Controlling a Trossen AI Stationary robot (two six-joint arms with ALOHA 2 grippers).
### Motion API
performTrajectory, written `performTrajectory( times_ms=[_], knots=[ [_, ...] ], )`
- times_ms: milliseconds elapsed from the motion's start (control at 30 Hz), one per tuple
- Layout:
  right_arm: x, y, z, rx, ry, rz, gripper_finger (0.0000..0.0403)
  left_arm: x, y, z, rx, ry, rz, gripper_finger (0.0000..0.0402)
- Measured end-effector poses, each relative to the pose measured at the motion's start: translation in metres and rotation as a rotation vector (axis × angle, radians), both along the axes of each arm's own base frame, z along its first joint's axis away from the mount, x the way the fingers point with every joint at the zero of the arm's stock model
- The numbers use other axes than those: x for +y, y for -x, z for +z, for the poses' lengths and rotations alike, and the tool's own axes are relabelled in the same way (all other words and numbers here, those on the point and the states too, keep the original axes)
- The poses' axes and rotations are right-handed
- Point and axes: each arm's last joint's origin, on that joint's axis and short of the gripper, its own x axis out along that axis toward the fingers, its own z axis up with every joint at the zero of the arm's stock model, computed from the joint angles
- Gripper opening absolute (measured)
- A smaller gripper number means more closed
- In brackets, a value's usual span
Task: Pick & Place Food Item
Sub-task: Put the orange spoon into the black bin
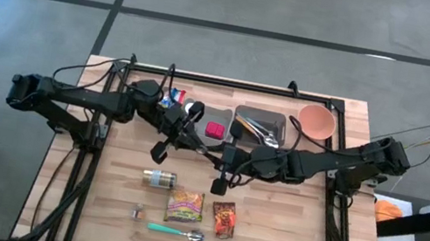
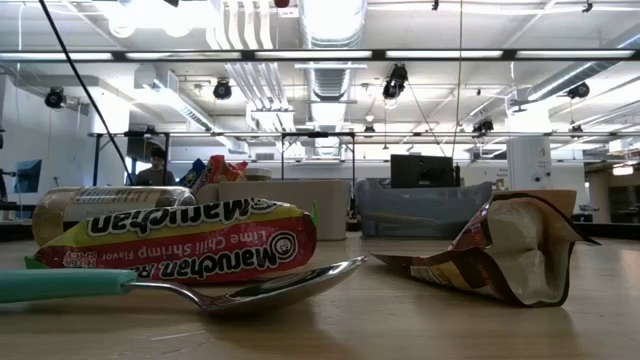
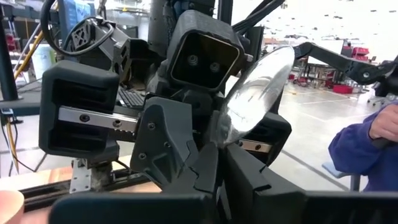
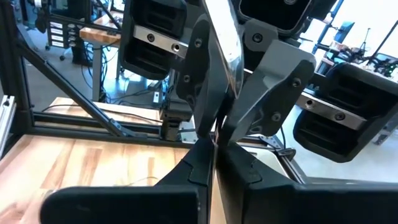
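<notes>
A shiny metal spoon hangs above mid-table, clamped at once by the left end effector and right end effector, both closed. If either pulls early, the spoon could twist free and drop.

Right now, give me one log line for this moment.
left gripper: shut on metal spoon | right gripper: shut on metal spoon | location: above table middle | food packets: on table, untouched
</notes>
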Motion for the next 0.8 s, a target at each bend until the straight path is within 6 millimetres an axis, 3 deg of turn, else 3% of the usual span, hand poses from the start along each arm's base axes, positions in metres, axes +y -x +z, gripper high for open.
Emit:
performTrajectory(
  times_ms=[567, 800],
  knots=[
    [0.000, 0.000, 0.003, -0.016, -0.015, -0.025, 0.0008, 0.000, 0.004, 0.004, 0.003, 0.023, 0.001, 0.0151],
    [-0.002, 0.005, 0.010, -0.033, -0.020, -0.061, 0.0008, -0.001, 0.017, 0.009, 0.044, 0.023, 0.006, 0.0185]
  ],
)
